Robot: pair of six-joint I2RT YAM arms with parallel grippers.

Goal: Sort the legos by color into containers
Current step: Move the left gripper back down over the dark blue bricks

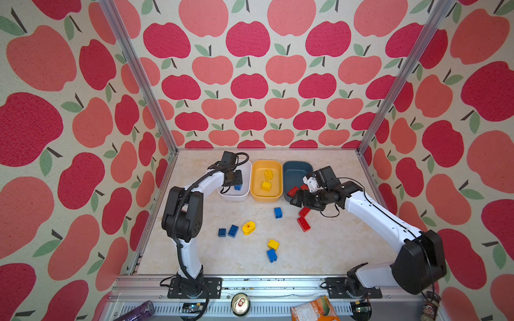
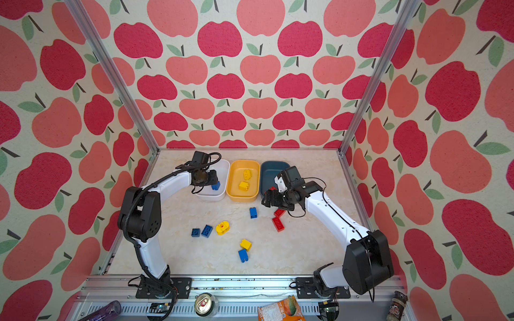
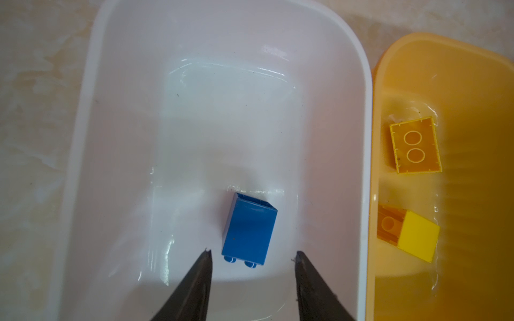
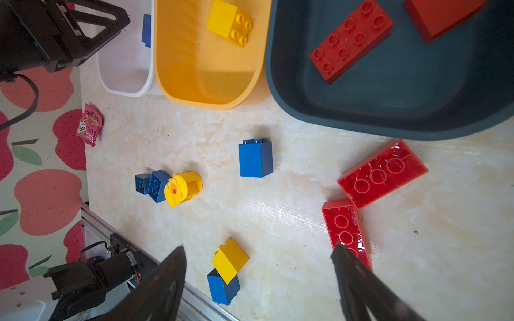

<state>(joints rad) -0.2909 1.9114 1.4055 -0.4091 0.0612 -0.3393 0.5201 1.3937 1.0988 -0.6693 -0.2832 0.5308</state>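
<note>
At the left, the left end effector (image 3: 252, 252) hangs over the white tub (image 3: 125, 139) with its fingers apart. A blue brick (image 3: 249, 228) lies free on the tub floor just ahead of the tips. Beside it, the yellow tub (image 1: 258, 169) holds two yellow bricks (image 1: 266, 186). Next comes the slate-blue tub (image 1: 294, 172), with two red bricks (image 4: 351, 41) inside. The right end effector (image 4: 258, 247) hovers at that tub's near edge, fingers spread wide and gripping nothing. Loose on the surface (image 1: 333, 244), from the left, are:
- a blue pair (image 1: 233, 230) just beside a rounded yellow piece (image 1: 248, 228)
- a lone blue block (image 1: 277, 212)
- a yellow block (image 1: 273, 244) touching a second blue block (image 1: 271, 255)
- two red plates (image 1: 303, 224) near the right end effector
</note>
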